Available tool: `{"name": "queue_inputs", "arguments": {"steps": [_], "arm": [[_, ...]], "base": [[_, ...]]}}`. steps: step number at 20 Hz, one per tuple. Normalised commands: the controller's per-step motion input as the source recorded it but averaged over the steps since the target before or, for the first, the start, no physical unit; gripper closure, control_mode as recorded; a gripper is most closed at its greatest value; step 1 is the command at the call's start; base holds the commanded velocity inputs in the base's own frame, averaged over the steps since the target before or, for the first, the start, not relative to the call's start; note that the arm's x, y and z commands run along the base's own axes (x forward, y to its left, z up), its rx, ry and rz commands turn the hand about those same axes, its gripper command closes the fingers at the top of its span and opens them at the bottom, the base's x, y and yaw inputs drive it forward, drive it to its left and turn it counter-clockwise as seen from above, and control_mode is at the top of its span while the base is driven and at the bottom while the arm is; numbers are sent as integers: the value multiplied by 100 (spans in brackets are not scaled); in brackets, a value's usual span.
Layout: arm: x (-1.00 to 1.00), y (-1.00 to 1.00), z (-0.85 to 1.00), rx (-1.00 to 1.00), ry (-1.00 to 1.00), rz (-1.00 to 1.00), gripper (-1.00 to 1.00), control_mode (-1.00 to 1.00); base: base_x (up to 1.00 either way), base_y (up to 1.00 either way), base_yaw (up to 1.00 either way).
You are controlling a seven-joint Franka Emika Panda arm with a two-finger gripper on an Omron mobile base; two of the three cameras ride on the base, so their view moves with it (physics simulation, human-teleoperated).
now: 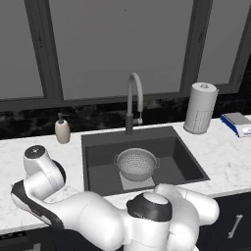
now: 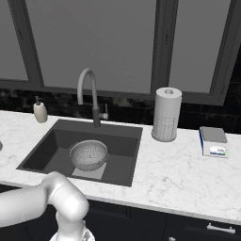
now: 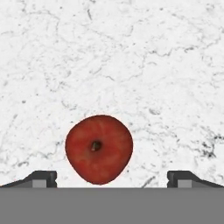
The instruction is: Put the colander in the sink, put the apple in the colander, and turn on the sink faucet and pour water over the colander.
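Left base view, left to right: one beige soap dispenser at mid-left, one sink faucet at centre with its spout arching right, one colander upright in the middle of the sink, rim up and handles out to left and right, one paper towel roll at upper right, and one scale at the right edge.

In the hand view, one apple lies on white marble, low and left of centre, its stem pit facing the camera. The gripper has its fingertips spread wide apart, the apple still beyond them and untouched.
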Motion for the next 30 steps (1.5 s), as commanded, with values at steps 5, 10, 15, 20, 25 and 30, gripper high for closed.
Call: {"name": "queue_inputs", "arguments": {"steps": [5, 10, 15, 20, 25, 30], "arm": [[17, 10, -15, 0, 0, 0, -100, -100], [0, 9, -17, 0, 2, 0, -100, -100], [0, 1, -12, 0, 2, 0, -100, -100], [0, 1, -10, 0, 0, 0, -100, -100], [0, 7, -22, 0, 0, 0, -100, -100], [1, 9, -10, 0, 0, 0, 100, -100]], "base": [[0, 0, 0], [0, 0, 0], [0, 0, 0], [0, 0, 0], [0, 0, 0], [0, 0, 0]]}}
